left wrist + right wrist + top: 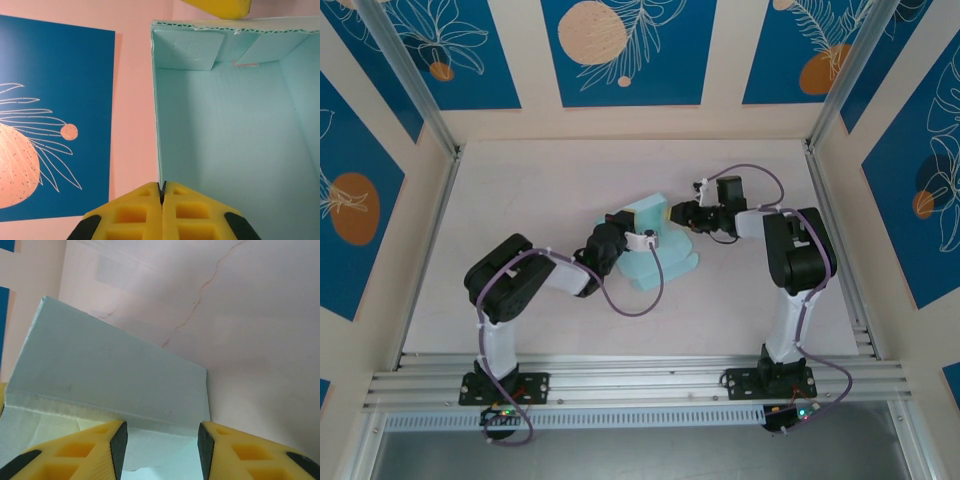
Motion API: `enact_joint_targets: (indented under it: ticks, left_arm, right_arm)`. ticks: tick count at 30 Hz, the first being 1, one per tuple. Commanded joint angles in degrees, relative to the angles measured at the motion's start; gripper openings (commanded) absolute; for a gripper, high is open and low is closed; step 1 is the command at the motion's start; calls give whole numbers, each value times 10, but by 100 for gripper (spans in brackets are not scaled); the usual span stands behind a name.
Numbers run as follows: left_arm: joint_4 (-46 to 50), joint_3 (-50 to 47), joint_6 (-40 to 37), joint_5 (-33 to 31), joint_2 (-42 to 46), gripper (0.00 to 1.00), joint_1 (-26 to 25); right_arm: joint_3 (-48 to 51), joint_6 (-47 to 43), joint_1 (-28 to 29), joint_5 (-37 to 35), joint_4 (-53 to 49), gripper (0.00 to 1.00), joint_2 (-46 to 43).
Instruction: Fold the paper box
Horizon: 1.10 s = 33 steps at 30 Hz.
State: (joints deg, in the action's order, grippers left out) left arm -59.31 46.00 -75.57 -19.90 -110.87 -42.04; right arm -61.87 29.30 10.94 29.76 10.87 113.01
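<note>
While the pale mint-blue thin-card paper box (670, 265) is sitting on the table (520, 200) | left gripper (161, 197) is pinching one wall, likely anchoring it | right gripper (162, 437), jaws spread, is just outside the far wall

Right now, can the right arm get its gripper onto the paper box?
Likely yes: the right gripper is open with an edge of the paper box just ahead of its fingers, nothing blocking. The left gripper pinches another wall, out of the way.

Both arms reached inward, their grippers facing each other.
The left gripper (161, 186) had its fingers pressed together on a wall of the paper box (225, 140); opposite it, the right gripper (162, 432) held its fingers (116, 440) apart.
</note>
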Motion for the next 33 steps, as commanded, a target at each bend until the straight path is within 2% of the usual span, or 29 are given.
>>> enact_joint_targets:
  ticks: [1,14,27,33]
  left_arm:
    - [22,-1,8,32,-15,0,-4]
    - [59,5,34,65,-5,0,3]
    - [89,21,44,79,0,0,13]
    - [77,16,37,73,-1,0,13]
  right_arm:
    - [-30,-45,25,0,-35,45,-7]
    - [-69,-96,44,-17,-57,48,15]
    - [-97,-141,60,30,-73,48,20]
    - [-103,-136,60,-28,-90,48,26]
